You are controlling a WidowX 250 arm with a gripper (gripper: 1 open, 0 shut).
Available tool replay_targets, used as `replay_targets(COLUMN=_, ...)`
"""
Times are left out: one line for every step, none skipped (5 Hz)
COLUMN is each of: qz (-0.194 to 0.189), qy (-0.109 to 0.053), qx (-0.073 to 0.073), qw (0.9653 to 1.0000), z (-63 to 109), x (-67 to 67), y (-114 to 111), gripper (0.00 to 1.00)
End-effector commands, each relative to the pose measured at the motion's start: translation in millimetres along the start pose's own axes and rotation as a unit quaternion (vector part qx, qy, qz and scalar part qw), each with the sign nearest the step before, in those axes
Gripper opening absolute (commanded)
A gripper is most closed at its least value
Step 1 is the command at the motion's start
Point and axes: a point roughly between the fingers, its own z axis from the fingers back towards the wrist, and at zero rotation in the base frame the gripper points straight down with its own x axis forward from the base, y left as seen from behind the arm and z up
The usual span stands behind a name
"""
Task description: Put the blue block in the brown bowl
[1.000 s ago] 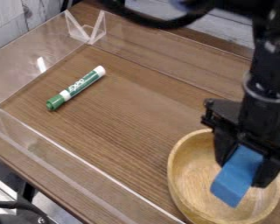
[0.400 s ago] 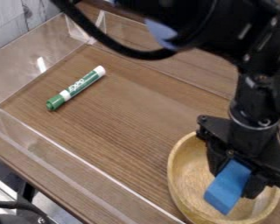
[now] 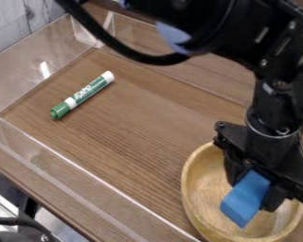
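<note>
Wooden table (image 3: 141, 113): gripper (image 3: 261, 181) clamps block (image 3: 246, 200) tilted inside bowl (image 3: 200, 180); released unevenly, it might tumble out.

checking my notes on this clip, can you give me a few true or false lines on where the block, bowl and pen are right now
1. The pincer is shut on the blue block. True.
2. The blue block lies on the table beside the pen. False: it is held over the inside of the brown bowl.
3. The pen lies on the table well away from the bowl, to its left in the picture. True.
4. The pen is inside the bowl. False: it lies on the wood table, apart from the bowl.
5. The bowl sits at the lower right of the picture. True.
</note>
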Motion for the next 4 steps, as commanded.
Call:
replay_targets(qz=0.000, qy=-0.020, qx=-0.004, qw=0.9998, z=6.2, x=11.2, y=3, gripper=0.00)
replay_targets(qz=0.001, qy=-0.019, qx=-0.004, qw=0.9998, z=10.3, x=12.5, y=5, gripper=0.00)
replay_targets(qz=0.006, qy=-0.021, qx=-0.003, qw=0.9998, z=15.4, x=14.4, y=7, gripper=0.00)
replay_targets(qz=0.012, qy=-0.025, qx=-0.002, qw=0.9996, z=19.1, x=17.4, y=9, gripper=0.00)
